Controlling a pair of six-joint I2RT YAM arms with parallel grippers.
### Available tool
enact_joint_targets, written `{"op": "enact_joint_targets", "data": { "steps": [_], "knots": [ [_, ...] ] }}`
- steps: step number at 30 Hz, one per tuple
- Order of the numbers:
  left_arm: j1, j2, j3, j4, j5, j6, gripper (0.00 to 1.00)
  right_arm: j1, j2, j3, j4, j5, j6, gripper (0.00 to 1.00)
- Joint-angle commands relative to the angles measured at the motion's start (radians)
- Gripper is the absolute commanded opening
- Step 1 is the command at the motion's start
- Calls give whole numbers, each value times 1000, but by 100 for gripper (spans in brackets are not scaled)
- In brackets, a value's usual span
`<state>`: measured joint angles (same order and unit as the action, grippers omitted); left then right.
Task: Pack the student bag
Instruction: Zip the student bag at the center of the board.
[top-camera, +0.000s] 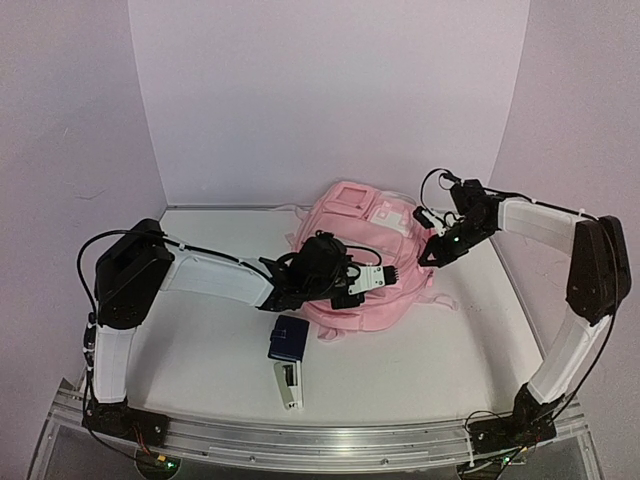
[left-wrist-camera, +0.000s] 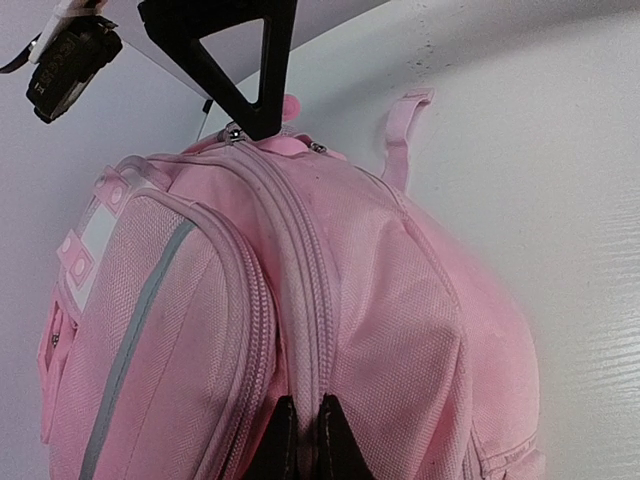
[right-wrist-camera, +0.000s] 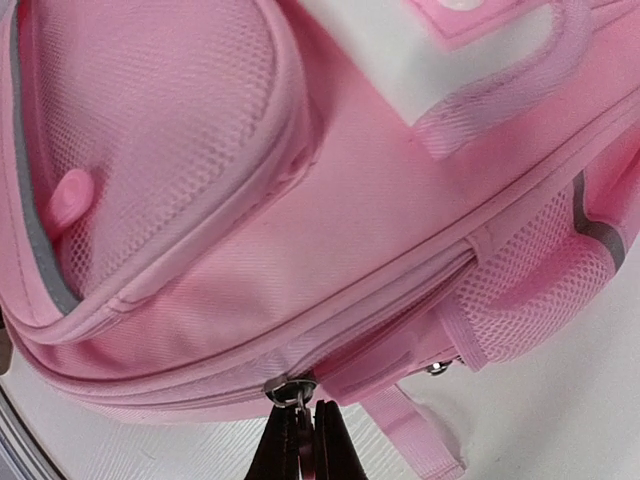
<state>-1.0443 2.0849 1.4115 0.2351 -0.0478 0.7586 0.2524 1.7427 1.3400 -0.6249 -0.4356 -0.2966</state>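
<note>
Pale lilac walls box in a white table, and both arms are reaching to the back of it. The right gripper has its jaws pressed together on a small metal zip pull at the end of a long zip line. The left gripper is just as narrow, pinching a fold of pink fabric right beside a zip seam on the opposite side of the same pack. Between the two lies the student bag, flat on the table towards the rear wall, its pockets facing up and every zip I can see looking closed.

Nearer the arms, apart from the bag, sit a dark blue object and a white one — most likely the things to go in.

I judge this the opening step: one arm braces, the other has the slider. Next, the right should draw the pull along its track while the left holds the cloth taut — a slack pinch would simply drag the whole bag.
</note>
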Motion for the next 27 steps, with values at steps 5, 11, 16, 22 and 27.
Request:
{"op": "enact_joint_targets", "data": {
  "steps": [5, 11, 16, 22, 27],
  "knots": [
    [8, -81, -28, -79, -3, -30, 0, -126, 68, 131, -5, 206, 15, 0],
    [9, -93, -49, -79, 0, -33, 0, -172, 125, 203, -4, 228, 36, 0],
    [9, -88, -49, -77, -13, -40, 0, -189, 166, 237, -3, 241, 46, 0],
    [9, -98, 19, -163, -18, -170, 25, -191, 130, 205, -11, 163, 25, 0],
    [32, -153, 59, -256, 8, -374, 49, -192, 58, 193, -71, 32, 19, 17]
  ]
}}
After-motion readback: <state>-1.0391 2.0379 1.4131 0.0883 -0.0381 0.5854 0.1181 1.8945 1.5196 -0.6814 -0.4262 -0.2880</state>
